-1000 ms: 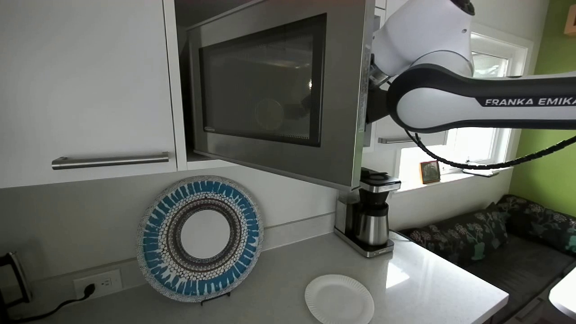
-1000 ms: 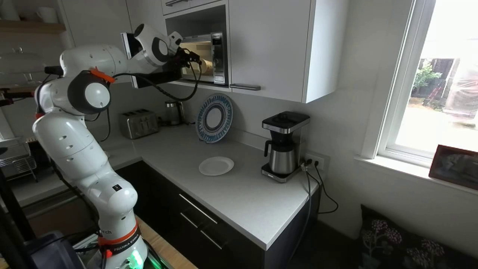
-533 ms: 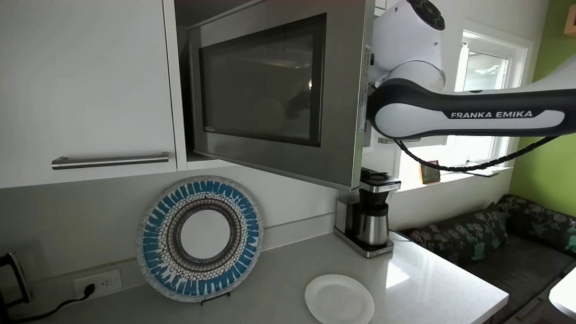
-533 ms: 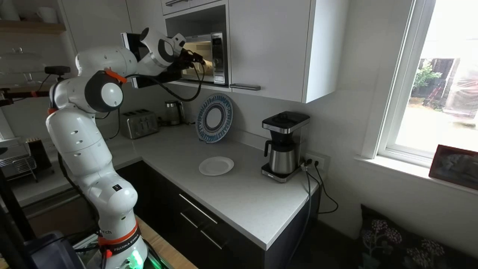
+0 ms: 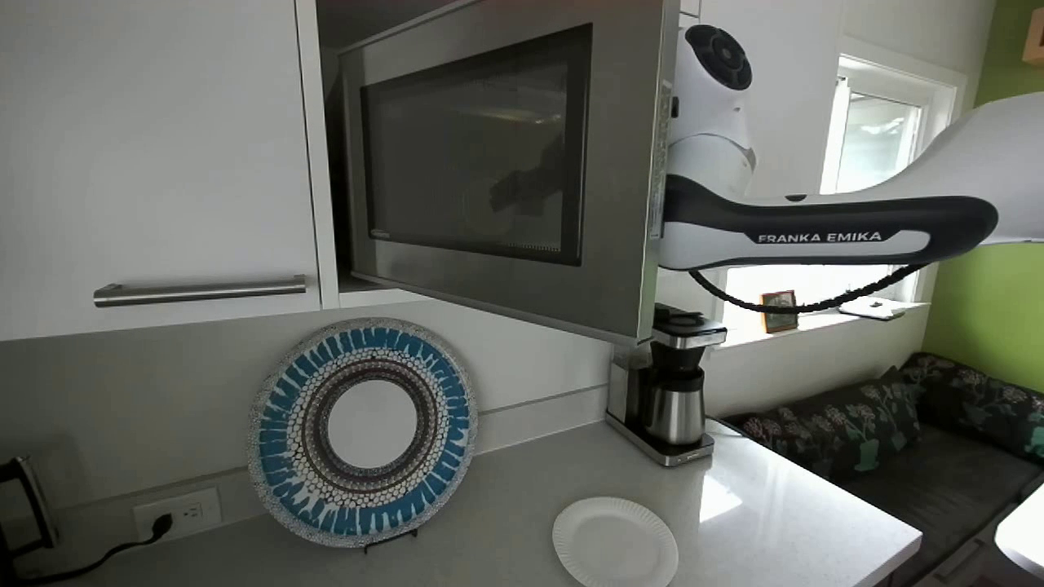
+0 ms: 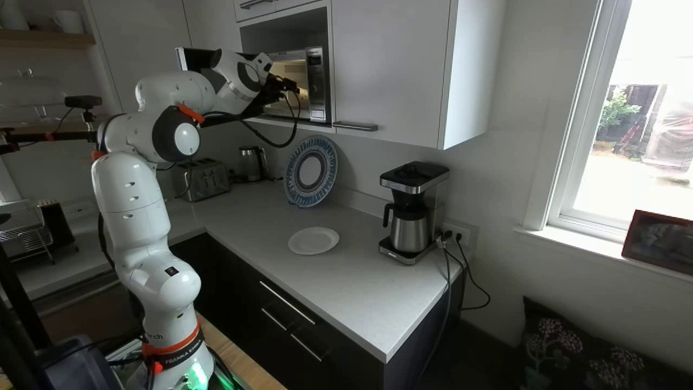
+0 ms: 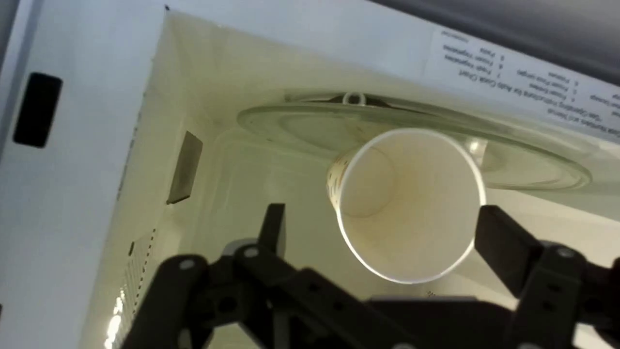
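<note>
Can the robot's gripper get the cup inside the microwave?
Probably yes. The microwave door stands open, and the open gripper faces the cup with nothing seen between. In the wrist view one finger looks very near the cup, so it might bump it.

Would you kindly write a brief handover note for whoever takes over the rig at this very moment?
Pincer: open, holding nothing, pointing into the microwave.
Cup: in the microwave, apparently lying on its side on the turntable, mouth facing the pincer. In the wrist view one finger overlaps its rim; contact can't be told.
White plate: on the counter.
Done: microwave door open, pincer at the cup.
Left: the cup is not yet gripped.
</note>
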Controlling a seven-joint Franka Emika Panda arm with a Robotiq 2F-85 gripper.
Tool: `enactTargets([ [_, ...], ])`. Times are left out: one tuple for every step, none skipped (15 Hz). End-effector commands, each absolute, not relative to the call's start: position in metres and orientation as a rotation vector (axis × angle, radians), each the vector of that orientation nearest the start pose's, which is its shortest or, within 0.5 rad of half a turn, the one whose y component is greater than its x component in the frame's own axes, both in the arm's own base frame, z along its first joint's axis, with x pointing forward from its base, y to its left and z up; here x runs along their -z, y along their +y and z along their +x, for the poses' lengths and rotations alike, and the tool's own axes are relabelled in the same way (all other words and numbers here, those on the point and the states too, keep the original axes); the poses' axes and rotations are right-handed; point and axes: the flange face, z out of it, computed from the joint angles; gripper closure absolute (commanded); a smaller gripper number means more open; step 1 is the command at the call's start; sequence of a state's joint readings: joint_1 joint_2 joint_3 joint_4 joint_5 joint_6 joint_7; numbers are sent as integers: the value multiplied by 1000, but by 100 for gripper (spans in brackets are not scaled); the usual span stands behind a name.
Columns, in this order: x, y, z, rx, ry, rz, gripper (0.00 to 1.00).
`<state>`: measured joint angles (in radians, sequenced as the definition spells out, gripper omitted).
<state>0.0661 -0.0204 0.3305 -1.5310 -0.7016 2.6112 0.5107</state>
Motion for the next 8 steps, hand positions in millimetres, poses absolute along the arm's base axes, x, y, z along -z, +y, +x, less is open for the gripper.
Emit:
enactTargets([
  [-780,255,553,1928,-381,-2595,0],
  [-778,256,556,1930,-377,-2599,0],
  [-777,258,559,1932,-381,-2593,0],
  [-775,258,563,1932,-374,-2596,0],
  [-775,258,565,1935,-372,-2595,0],
  [-774,259,568,1936,-370,-2594,0],
  [-773,260,570,1937,-365,-2592,0],
  [-773,260,573,1938,-367,-2589,0],
])
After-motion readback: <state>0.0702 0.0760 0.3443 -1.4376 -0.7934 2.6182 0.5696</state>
